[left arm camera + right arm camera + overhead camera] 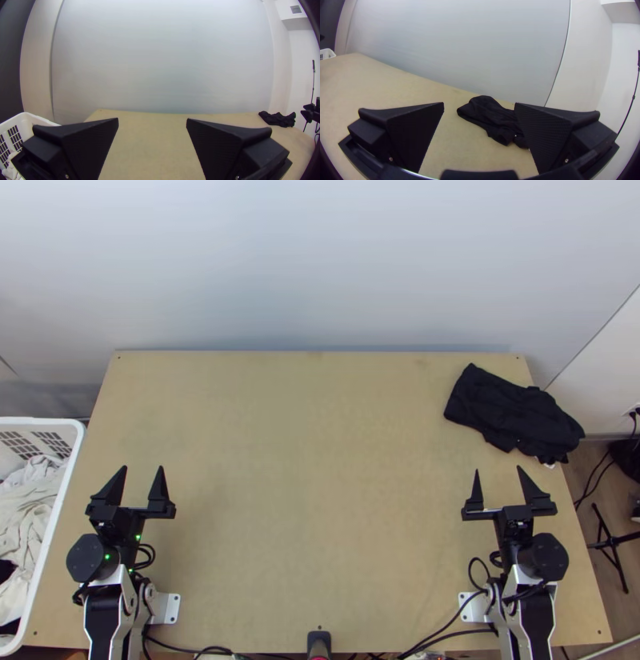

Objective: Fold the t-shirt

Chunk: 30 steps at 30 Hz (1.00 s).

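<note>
Left arm (pixel 104 616) and right arm (pixel 532 612) both drawn in near own bases, roughly parallel, pointing away from bases. Left gripper (pixel 142 467): fingers spread wide, nothing between. Right gripper (pixel 498 468): same, fingers well apart, nothing held.

A black t-shirt (pixel 512 412) is left bunched near the far right corner of the worktop (pixel 320 500), its fabric gathered into uneven creases and laid in an elongated heap. The heap is slanted from the far side down toward the right edge, past which its outer end is extended. A small white patch (pixel 548 465) is exposed at its near border.
</note>
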### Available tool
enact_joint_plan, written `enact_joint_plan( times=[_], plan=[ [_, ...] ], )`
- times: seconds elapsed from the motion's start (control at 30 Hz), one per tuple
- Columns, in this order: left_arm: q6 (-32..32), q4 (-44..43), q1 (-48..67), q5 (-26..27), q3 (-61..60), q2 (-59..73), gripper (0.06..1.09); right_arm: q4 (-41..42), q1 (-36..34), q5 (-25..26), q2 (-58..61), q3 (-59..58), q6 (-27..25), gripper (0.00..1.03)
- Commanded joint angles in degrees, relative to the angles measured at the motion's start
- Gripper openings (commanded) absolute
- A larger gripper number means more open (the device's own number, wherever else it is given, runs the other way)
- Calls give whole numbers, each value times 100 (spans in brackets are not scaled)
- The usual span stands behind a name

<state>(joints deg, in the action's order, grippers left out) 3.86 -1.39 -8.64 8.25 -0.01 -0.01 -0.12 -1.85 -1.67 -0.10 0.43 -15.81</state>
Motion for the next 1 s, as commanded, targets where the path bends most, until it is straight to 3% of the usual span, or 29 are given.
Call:
enact_joint_plan(
  times=[0.0,0.07,0.8,0.97],
  plan=[
    [19,-2,3,1,1,1,105,3,18,0,1,1,70,98],
    [27,-2,3,1,1,1,105,3,167,0,1,1,263,98],
    [194,-2,73,1,1,-8,105,3,492,0,1,1,263,98],
    [106,-2,29,-17,1,-8,105,3,941,0,1,1,166,98]
  ],
)
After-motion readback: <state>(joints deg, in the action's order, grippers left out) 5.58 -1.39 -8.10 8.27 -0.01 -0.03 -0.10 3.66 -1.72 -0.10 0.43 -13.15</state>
